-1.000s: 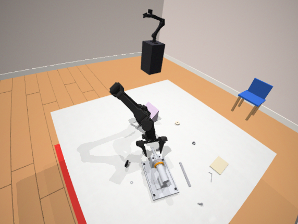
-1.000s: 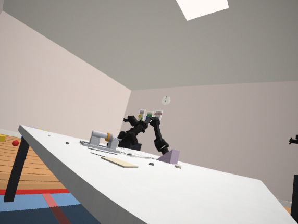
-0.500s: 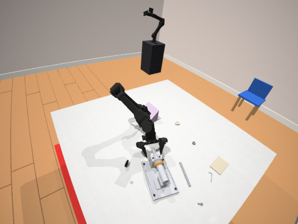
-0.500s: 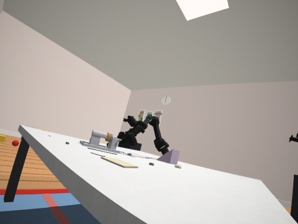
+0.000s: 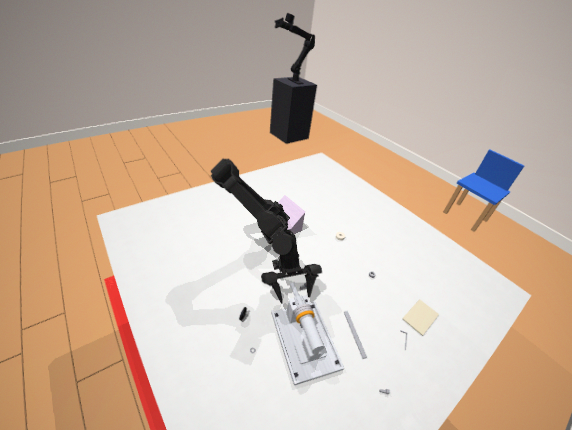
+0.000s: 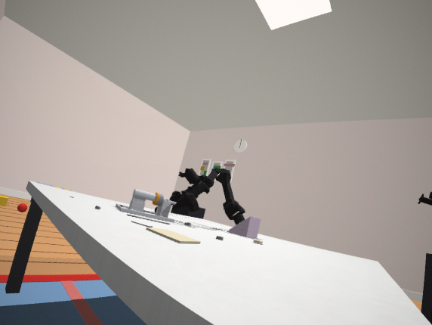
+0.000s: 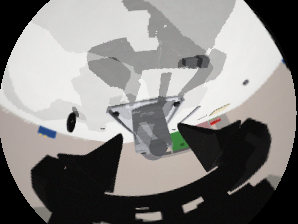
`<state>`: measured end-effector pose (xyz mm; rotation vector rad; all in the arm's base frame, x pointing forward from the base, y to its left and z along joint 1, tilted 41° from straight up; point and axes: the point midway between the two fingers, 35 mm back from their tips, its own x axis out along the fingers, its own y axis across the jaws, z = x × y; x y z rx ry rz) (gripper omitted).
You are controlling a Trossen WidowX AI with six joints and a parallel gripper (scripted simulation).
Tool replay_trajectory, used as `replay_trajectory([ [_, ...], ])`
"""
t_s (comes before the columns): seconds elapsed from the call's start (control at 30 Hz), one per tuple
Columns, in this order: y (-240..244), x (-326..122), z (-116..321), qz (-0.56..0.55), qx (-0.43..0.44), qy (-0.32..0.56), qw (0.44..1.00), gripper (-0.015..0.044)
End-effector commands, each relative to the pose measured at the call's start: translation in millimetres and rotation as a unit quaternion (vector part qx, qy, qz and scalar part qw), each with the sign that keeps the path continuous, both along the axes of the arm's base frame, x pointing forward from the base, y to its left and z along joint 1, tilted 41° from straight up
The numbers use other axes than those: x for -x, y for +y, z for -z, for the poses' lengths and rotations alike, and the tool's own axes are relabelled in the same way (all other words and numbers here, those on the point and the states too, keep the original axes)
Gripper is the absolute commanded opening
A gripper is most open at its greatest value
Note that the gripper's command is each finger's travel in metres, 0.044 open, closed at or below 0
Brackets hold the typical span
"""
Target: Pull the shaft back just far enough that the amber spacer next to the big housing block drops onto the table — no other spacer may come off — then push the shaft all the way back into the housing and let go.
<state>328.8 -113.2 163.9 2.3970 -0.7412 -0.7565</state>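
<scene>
A grey housing cylinder (image 5: 314,339) (image 6: 141,194) stands on a base plate (image 5: 290,356). The amber spacer (image 5: 305,315) (image 6: 156,199) is around the shaft line, right against the housing's end. Grey spacers beside it, toward the gripper, are hard to count. A smaller grey support (image 6: 164,209) stands at the arm's end of the plate. The shaft's thin grey end (image 5: 294,288) (image 6: 173,202) sticks out past it toward the arm. My gripper (image 5: 295,300) (image 7: 150,131) is wide open and empty, its fingers on either side of the shaft's protruding end. Contact is not visible.
A pink block (image 5: 292,214) (image 6: 249,227) is beside the arm. A black disc (image 5: 243,314) (image 7: 71,122) stands left of the plate. A grey bar (image 5: 355,335) lies right of it, then a hex key (image 5: 405,340) and a cream square (image 5: 421,317).
</scene>
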Motion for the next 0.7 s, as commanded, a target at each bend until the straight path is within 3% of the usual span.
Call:
replay_trajectory([
  [0.0,0.8,-1.7,-0.3,-0.003,0.001,0.000,1.000,0.0440],
  [0.03,1.3,-2.6,-0.3,-0.003,0.001,0.000,1.000,0.0440],
  [0.53,0.1,-0.2,0.0,0.000,0.000,0.000,1.000,0.0046],
  [0.67,0.1,-0.2,0.0,0.000,0.000,0.000,1.000,0.0020],
])
